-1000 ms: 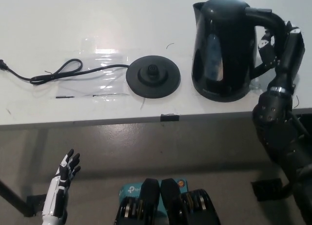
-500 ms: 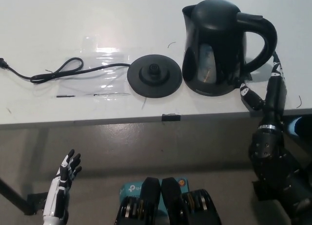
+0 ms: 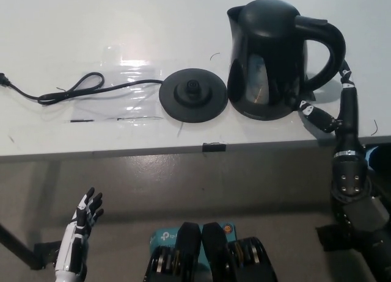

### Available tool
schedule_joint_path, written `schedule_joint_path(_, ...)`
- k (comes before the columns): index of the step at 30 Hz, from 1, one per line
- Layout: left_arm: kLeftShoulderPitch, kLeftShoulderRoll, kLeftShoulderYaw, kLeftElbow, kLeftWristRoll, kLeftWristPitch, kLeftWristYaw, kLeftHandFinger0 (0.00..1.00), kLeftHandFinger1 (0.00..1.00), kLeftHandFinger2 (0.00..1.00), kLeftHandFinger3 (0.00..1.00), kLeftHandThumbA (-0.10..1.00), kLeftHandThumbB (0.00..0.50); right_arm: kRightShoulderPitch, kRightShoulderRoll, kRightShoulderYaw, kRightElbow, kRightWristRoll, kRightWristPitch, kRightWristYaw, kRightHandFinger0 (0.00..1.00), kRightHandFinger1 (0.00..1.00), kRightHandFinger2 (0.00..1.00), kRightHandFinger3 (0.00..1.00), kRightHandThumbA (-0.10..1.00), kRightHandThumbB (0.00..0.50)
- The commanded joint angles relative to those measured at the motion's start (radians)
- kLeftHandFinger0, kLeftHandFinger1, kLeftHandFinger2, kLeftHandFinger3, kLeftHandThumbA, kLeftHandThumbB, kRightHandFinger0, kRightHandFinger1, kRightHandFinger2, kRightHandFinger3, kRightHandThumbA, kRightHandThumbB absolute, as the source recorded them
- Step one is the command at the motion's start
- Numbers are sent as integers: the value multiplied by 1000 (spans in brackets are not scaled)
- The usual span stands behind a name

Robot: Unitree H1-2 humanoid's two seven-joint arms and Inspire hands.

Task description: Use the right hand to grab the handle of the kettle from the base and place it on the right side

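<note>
With the kettle [image 3: 269,59] standing just beside its base [image 3: 193,97], the black right robot hand [image 3: 339,108], fingers spread and empty near the handle [image 3: 327,47], could nudge it over while withdrawing.

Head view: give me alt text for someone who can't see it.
A black electric kettle stands on the white table just right of its round base, off the base. The black right hand lies open beside the kettle's handle, not gripping it. The white left hand hangs open below the table edge.

light: bright, overhead | glare: table [image 3: 91,25] washed out | focus: sharp
</note>
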Motion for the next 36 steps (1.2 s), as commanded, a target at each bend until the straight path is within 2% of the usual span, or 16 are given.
schedule_joint_path(1,-39,17,11,-13,-17,-31,-6,1000,1000,1000,1000,1000,500,10,-39,-94,-335,242,-15,254,1000,1000,1000,1000,1000,500)
schedule_joint_path(7,-88,28,17,-26,-24,1,-9,1000,1000,1000,1000,1000,500,97,-56,-143,-613,314,-5,227,1000,1000,1000,1000,1000,500)
schedule_joint_path(16,-156,43,14,-15,-5,8,-9,1000,1000,1000,1000,1000,499,255,-102,-178,-1061,250,91,187,1000,1000,1000,1000,1000,500)
schedule_joint_path(21,-185,46,16,-10,-5,16,-7,1000,1000,1000,1000,1000,500,350,-72,-163,-1152,210,75,190,1000,1000,1000,1000,1000,500)
schedule_joint_path(23,-178,46,15,-15,-4,16,-8,1000,1000,1000,1000,1000,500,389,-59,-153,-1169,179,70,195,1000,1000,1000,1000,1000,494)
schedule_joint_path(25,-188,51,18,-16,0,25,-4,1000,1000,1000,1000,1000,500,434,-36,-131,-1154,128,51,203,1000,1000,1000,1000,1000,471)
schedule_joint_path(28,-180,52,16,-23,0,24,-4,1000,1000,1000,1000,1000,500,487,-9,-88,-1072,132,30,239,1000,1000,1000,1000,1000,426)
schedule_joint_path(30,-173,52,15,-27,-7,24,-7,1000,1000,1000,1000,1000,500,508,1,-73,-1018,118,20,259,1000,1000,1000,1000,1000,423)
schedule_joint_path(33,-183,58,16,-15,-6,20,-5,1000,1000,1000,1000,1000,500,508,15,-51,-891,38,-12,268,1000,1000,1000,1000,1000,366)
schedule_joint_path(36,-172,59,13,-10,13,12,3,1000,1000,1000,1000,1000,500,511,4,-17,-781,89,-8,337,1000,1000,1000,1000,1000,339)
